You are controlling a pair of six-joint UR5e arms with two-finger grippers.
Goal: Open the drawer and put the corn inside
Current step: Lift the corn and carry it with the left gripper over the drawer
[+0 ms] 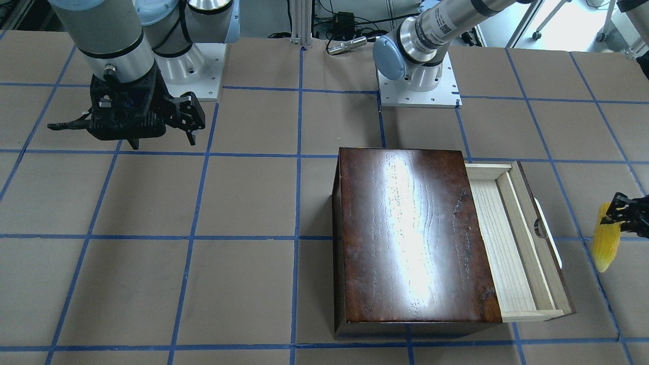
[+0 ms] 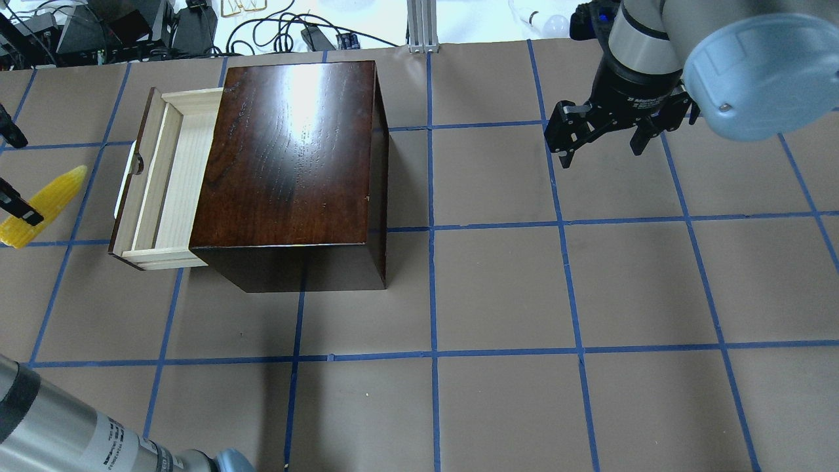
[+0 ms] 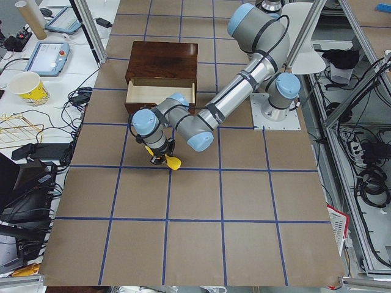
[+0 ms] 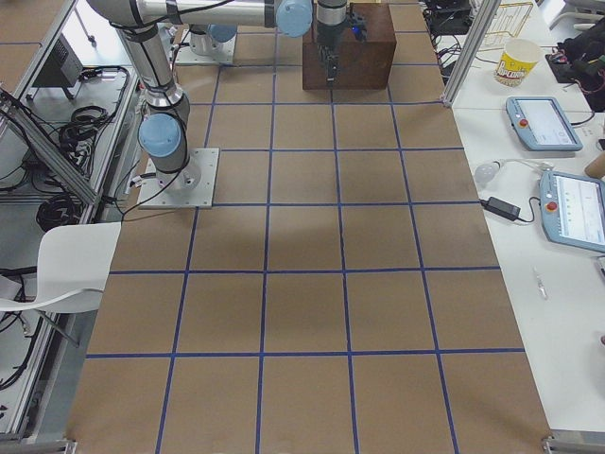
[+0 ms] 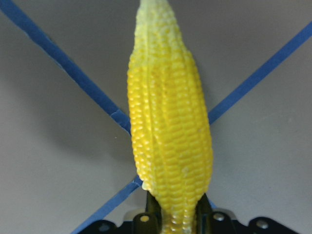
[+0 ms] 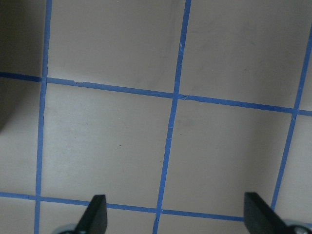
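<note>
The drawer [image 1: 507, 243] stands pulled out of the glossy dark-brown box [image 1: 410, 238], its pale tray bare and its white handle [image 1: 550, 238] facing away from the box. It also shows in the overhead view [image 2: 174, 177]. My left gripper [image 1: 624, 214] is shut on the thick end of the yellow corn [image 1: 606, 246], beyond the drawer's front panel and well above the table. The left wrist view shows the corn [image 5: 168, 131] pointing away from the fingers. My right gripper [image 2: 602, 154] is open and empty, far from the box near its own base.
The brown paper table [image 2: 498, 282] carries a blue tape grid. The left arm's base plate [image 1: 418, 91] lies behind the box. Cables and gear [image 2: 196, 26] line the far table edge. A side bench holds tablets [image 4: 544, 123] and a paper cup [image 4: 515, 61].
</note>
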